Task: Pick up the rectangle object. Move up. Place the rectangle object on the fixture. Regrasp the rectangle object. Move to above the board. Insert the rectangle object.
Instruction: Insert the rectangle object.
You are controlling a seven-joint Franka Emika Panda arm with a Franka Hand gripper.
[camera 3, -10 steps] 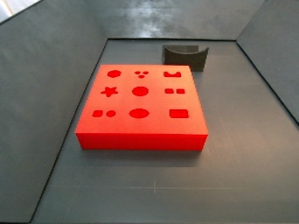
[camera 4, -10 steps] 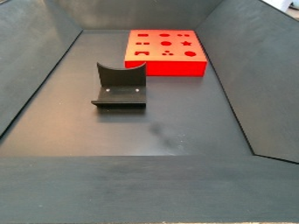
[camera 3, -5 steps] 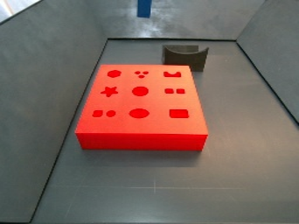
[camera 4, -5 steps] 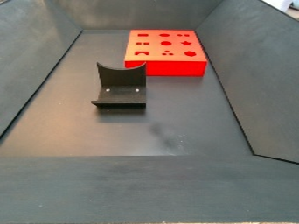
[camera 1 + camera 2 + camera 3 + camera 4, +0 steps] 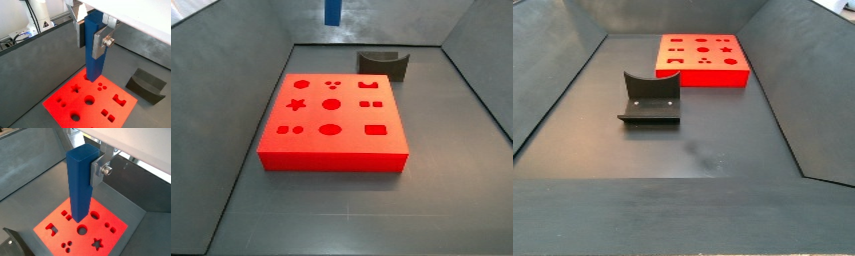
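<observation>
The hand hangs high above the board, pinching the upright rectangle object.

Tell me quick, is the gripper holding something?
Gripper: closed on the blue block, holding it upright, high above the red board.

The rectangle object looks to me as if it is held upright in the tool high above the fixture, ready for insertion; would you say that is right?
Not quite: the rectangle object is held upright in the tool, but it hangs above the board, not the fixture, which stands off to the side. Both wrist views show the red board directly beneath the block's lower end.
</observation>
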